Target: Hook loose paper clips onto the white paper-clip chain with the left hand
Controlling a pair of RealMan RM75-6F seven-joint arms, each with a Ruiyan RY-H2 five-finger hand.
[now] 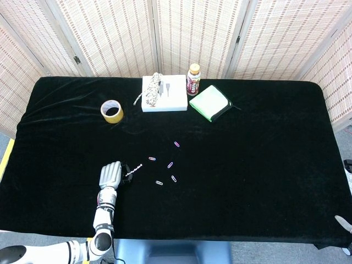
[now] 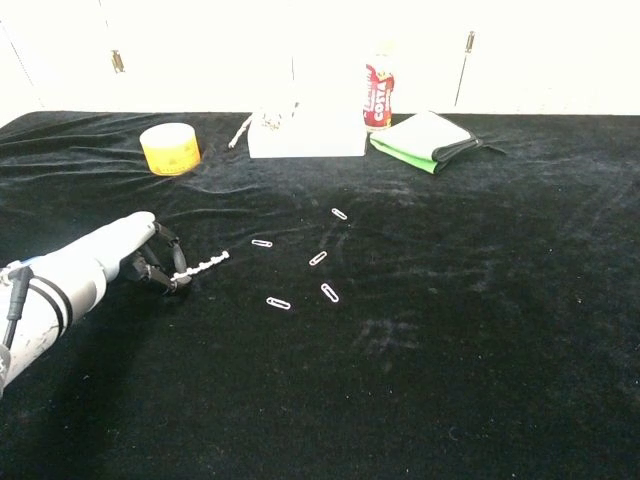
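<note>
Left hand (image 2: 120,255) fingers (image 2: 160,270) curled, pinching near end of white paper-clip chain (image 2: 200,266); chain trails away from fingertips toward loose paper clips (image 2: 279,302). Likely light, stiff, slippery; best gripped at end link.

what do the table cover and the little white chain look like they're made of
Table cover: apparently black velvet-like fabric, matte, with wrinkles and brushed streaks in the nap. White paper-clip chain, held at one end by the left hand: linked clips, probably white-coated wire; too small to confirm.
</note>
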